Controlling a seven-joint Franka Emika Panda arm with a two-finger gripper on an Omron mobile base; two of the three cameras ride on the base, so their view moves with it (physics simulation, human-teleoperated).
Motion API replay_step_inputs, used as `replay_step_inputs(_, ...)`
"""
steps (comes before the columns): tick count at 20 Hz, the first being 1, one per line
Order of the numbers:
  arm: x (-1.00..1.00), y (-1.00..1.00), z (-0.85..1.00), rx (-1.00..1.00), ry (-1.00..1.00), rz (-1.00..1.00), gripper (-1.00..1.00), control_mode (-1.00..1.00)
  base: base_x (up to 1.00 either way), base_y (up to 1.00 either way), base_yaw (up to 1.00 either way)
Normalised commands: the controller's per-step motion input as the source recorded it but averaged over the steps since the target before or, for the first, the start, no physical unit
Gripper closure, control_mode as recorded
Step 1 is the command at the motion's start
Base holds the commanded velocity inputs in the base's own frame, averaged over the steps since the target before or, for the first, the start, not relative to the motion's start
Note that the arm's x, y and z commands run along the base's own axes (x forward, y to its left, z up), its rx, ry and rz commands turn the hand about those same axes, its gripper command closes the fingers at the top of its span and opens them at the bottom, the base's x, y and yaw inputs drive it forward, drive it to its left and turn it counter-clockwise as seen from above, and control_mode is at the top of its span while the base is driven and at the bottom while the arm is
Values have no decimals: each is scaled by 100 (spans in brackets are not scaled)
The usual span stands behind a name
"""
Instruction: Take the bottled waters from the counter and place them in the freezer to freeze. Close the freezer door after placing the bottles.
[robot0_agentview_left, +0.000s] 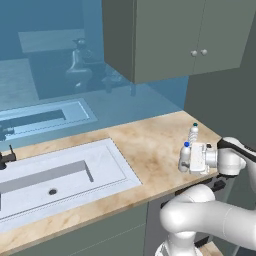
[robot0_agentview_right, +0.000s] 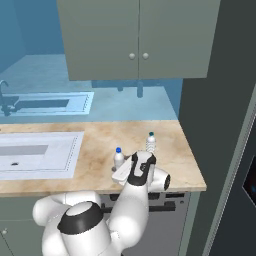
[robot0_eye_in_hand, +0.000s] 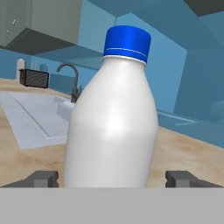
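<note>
Because the two-finger gripper (robot0_eye_in_hand: 111, 178) stands wide, its dark fingertips (robot0_eye_in_hand: 41, 178) flanking the near whitish plastic bottle with a blue cap (robot0_eye_in_hand: 113, 118) without touching it, a grasp looks imminent. The bottle sits between the jaws, upright on the beige marbled stone counter (robot0_agentview_left: 150, 145), long axis vertical, cap pointing up. Closing off-centre would likely let one finger strike first and tip or skid the smooth body. Beyond the jaws stands the second ribbed teal-capped bottle (robot0_agentview_left: 193, 134), just beside the first; a push forward could topple it.
</note>
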Motion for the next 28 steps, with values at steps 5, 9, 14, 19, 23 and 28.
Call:
replay_step_inputs(5, 0, 0, 0, 0, 0, 0, 100, -100, 0, 0, 0)
replay_step_inputs(9, 0, 0, 0, 0, 0, 0, 100, -100, 0, 0, 0)
replay_step_inputs(14, -14, -1, 26, 10, -2, 0, 100, -100, 0, 0, 0)
replay_step_inputs(19, -43, 0, 94, 6, -2, -5, 100, -100, 0, 0, 0)
replay_step_inputs(23, -72, 3, 100, 0, 0, -3, 100, -100, 0, 0, 0)
replay_step_inputs(28, -99, 5, 89, 0, 4, -7, 100, -100, 0, 0, 0)
